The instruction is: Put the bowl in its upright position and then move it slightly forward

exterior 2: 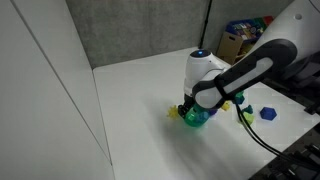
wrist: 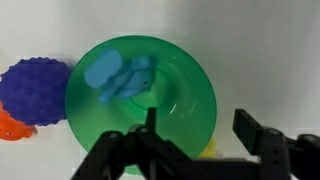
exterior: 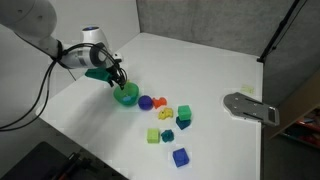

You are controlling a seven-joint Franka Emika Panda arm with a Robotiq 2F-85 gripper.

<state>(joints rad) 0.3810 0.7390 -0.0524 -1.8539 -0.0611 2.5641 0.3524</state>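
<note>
The green bowl fills the wrist view, a round green disc with a pale blue toy near its middle; I cannot tell which way up it lies. It shows in both exterior views on the white table. My gripper is open and straddles the bowl's right rim, one finger over the bowl, the other outside it. In both exterior views the gripper sits right on top of the bowl.
A purple ball touches the bowl's side, with an orange toy beside it. A green cube, a blue cube and other blocks lie close by. A grey flat object lies at the table's right edge in exterior view 1.
</note>
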